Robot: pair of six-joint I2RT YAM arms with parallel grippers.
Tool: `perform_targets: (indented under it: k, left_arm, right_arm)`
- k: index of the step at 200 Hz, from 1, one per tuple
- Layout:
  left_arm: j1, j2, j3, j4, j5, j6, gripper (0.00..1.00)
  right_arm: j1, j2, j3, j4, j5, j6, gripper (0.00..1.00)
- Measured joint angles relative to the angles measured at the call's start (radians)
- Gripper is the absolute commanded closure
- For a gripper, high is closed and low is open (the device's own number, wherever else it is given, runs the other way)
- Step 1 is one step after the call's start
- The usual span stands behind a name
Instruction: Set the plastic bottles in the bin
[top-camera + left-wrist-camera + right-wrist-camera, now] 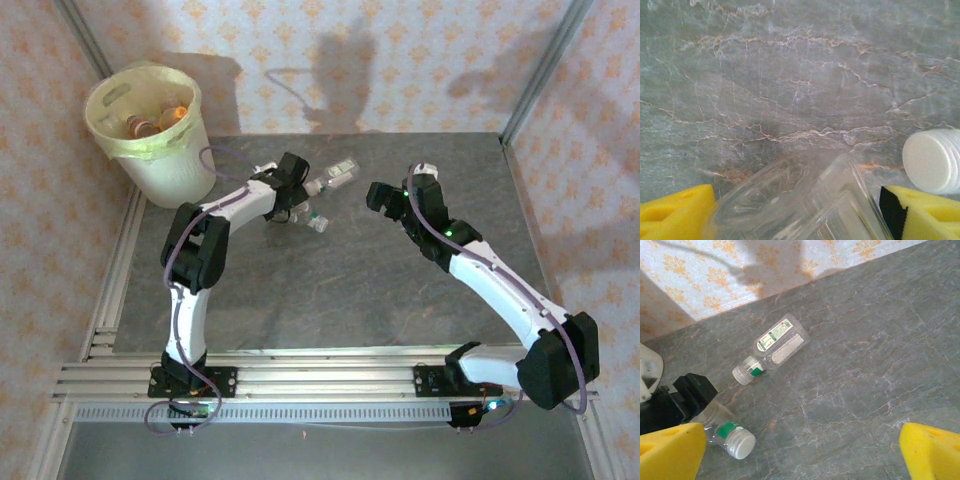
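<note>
Upper left of top view: bin point(175, 170), bag-lined, several bottles already inside. Two clear plastic bottles remain on the grey table point(400, 300), both near frame centre.

Left gripper point(298, 205): the wrist view shows its yellow fingers point(675, 212) pressed against either side of a clear bottle point(790, 205), so judged clenched on it. Cannot tell whether it is off the table. Right wrist view shows this held bottle at lower left, white cap pointing toward the lower right. A white cap point(932, 160) sits just beside the right-hand finger; cannot tell whose.

Right gripper point(378, 197): fingers point(927, 450) spread wide, nothing between them.

Second bottle point(337, 177) lies free, on its side, between the two grippers and just beside the left one. In right wrist view it is up and left of centre, long axis diagonal, cap at lower left and base at upper right.

Judgement: the bin lies up and left of the left gripper, and that arm is much nearer it. The held bottle should go first. The free arm can take the other, though the bin is well apart from it.
</note>
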Motion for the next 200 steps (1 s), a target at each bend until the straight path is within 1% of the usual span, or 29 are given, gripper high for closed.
perform_targets:
  k: [26, 46, 76, 110, 130, 154, 171, 187, 200]
  left_arm:
    - [0.0, -0.05, -0.045, 0.057, 0.006, 0.049, 0.27]
    - [0.001, -0.067, -0.071, 0.098, 0.039, 0.102, 0.27]
    - [0.021, -0.097, -0.162, 0.147, 0.151, 0.242, 0.27]
    - [0.088, -0.203, -0.307, 0.139, 0.282, 0.463, 0.24]
    - [0.125, -0.255, -0.336, 0.116, 0.352, 0.577, 0.18]
    - [0.134, -0.269, -0.342, 0.095, 0.416, 0.669, 0.12]
    - [0.131, -0.27, -0.357, 0.095, 0.44, 0.692, 0.07]
    - [0.129, -0.271, -0.378, 0.096, 0.449, 0.701, 0.0]
    - [0.129, -0.272, -0.392, 0.096, 0.448, 0.697, 0.0]
  right_arm:
    - [0.0, 0.0, -0.003, 0.0, 0.0, 0.0, 0.01]
    - [0.0, 0.0, -0.004, 0.0, 0.0, 0.0, 0.01]
    - [0.0, -0.004, -0.007, 0.0, 0.002, 0.0, 0.01]
    - [-0.001, -0.015, -0.016, -0.002, 0.011, 0.0, 0.01]
    - [-0.002, -0.015, -0.019, -0.002, 0.011, 0.0, 0.01]
    - [-0.002, -0.015, -0.02, -0.002, 0.011, -0.001, 0.01]
    - [-0.002, -0.015, -0.02, -0.002, 0.011, -0.001, 0.01]
    - [-0.002, -0.014, -0.02, -0.002, 0.011, -0.001, 0.01]
    - [-0.002, -0.015, -0.02, -0.002, 0.011, -0.002, 0.01]
